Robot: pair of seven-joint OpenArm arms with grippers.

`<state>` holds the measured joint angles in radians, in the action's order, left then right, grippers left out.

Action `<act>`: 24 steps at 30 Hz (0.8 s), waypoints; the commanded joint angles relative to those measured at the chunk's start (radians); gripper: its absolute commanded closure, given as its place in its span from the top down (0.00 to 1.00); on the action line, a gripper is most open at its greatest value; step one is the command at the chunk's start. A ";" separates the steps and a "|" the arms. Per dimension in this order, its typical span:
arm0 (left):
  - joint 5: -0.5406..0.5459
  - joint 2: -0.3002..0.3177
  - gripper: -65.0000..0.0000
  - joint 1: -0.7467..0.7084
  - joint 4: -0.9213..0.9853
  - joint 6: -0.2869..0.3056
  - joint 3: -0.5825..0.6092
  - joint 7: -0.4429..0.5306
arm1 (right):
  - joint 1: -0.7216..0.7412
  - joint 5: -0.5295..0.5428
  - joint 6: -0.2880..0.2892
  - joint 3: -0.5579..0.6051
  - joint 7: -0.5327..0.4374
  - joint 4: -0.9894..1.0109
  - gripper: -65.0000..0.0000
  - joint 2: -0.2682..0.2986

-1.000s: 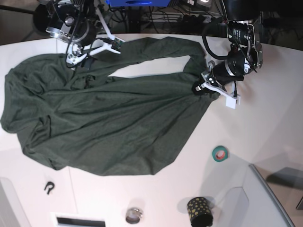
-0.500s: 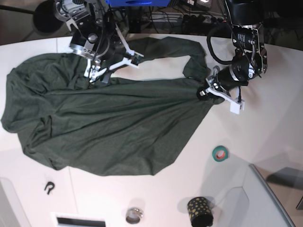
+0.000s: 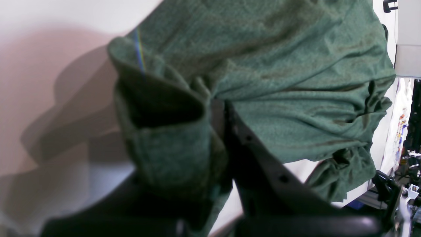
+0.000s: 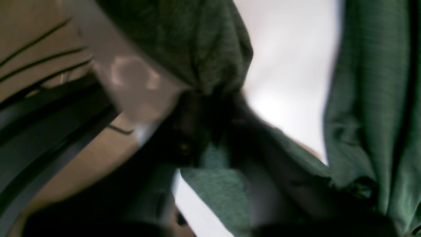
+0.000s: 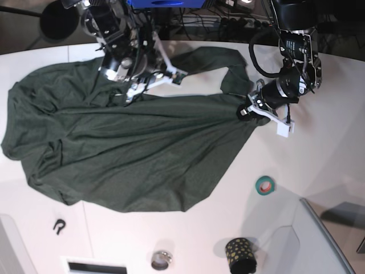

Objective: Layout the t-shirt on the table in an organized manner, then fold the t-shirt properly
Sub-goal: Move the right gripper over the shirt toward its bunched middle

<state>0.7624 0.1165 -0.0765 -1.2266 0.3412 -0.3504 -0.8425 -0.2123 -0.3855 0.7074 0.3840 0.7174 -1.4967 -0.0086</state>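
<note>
a wide white counter [image 5: 319,148] fills the scene, with cables and dark equipment behind its far curved edge. the left gripper [image 5: 244,112] is seen pressed together on a bunched corner of the t-shirt [image 5: 131,154], the fabric wrapped up around one finger in the left wrist view. the right gripper [image 5: 132,91] sits low on the upper edge of the cloth; in its blurred wrist view dark green fabric is gathered at the fingers, but whether a firm pinch is made cannot be told. outward from both grippers the shirt lies spread but skewed across the counter's left and middle, with a loop of fabric arching along the far edge between them. the step in hand is judged to be the laying out. it would be done well if both holds were confirmed, then drawn apart low and evenly, so that wrinkles are pulled flat without the cloth being dragged toward the tape roll [image 5: 264,185].
</note>
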 commanded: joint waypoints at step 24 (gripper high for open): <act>0.018 0.010 0.00 -0.003 -0.009 0.009 0.001 0.009 | 0.357 -0.033 -0.009 -0.168 0.296 -0.315 0.01 0.025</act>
<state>0.7631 0.1188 -0.0887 -1.2228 0.3405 -0.3473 -0.8455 0.1291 -0.4122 0.6979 0.2195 1.0191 -1.8023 0.0162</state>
